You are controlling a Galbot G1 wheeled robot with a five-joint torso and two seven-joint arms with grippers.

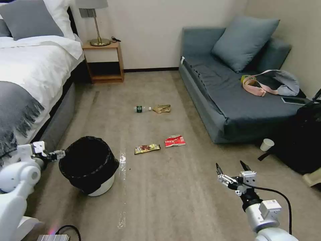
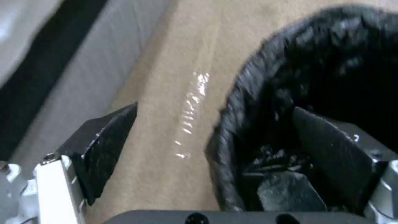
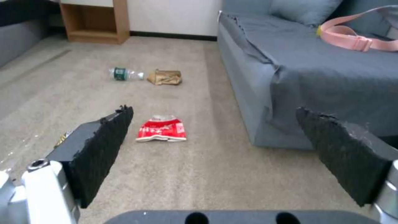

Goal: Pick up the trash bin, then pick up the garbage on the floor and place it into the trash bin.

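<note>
**Inspector:** What is recorded at the lower left of the head view?

**Assistant:** The left gripper (image 1: 63, 153) is seen at the rim of the trash bin (image 1: 88, 164), a round black basket with a crinkled black liner and a pale base, upright on the short-pile beige floor (image 1: 167, 187). In the left wrist view the fingers (image 2: 104, 149) are spread wide, one pad outside the rim and one inside the liner; no closed grip is shown.

**Inspector:** And the centre?

**Assistant:** Four litter pieces are noted on the carpet: a clear bottle (image 1: 142, 108) with green label, lying flat just beside a crumpled tan paper bag (image 1: 162, 108); nearer, a flattened gold-brown wrapper (image 1: 147, 148) and a red-and-white wrapper (image 1: 175, 141), slightly apart.

**Inspector:** Lower right?

**Assistant:** The right gripper (image 1: 233, 166) is held above bare carpet, its rough black pads (image 3: 105, 149) wide apart and holding nothing.
</note>
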